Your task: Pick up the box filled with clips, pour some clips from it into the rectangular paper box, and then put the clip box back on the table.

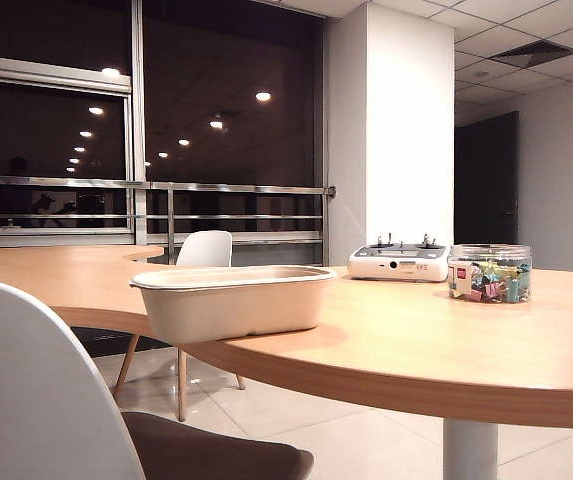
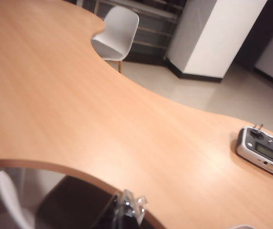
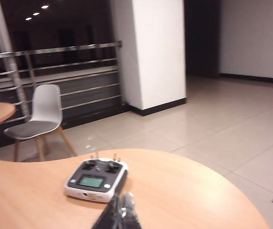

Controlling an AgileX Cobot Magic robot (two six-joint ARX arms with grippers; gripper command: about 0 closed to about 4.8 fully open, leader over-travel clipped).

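The box filled with clips is a clear round jar with a red-and-white label. It stands upright on the table at the right, with the mixed-colour clips showing through its wall. The rectangular paper box, a cream tub, sits at the table's near left edge. Neither arm shows in the exterior view. My left gripper is shut on nothing, above the table's curved edge. My right gripper is shut and empty, high above the table. Neither wrist view shows the jar or the tub.
A white-grey device with knobs lies behind and left of the jar; it also appears as the device and the device. A white chair stands beyond the table, another chair in the foreground. A white pillar rises behind.
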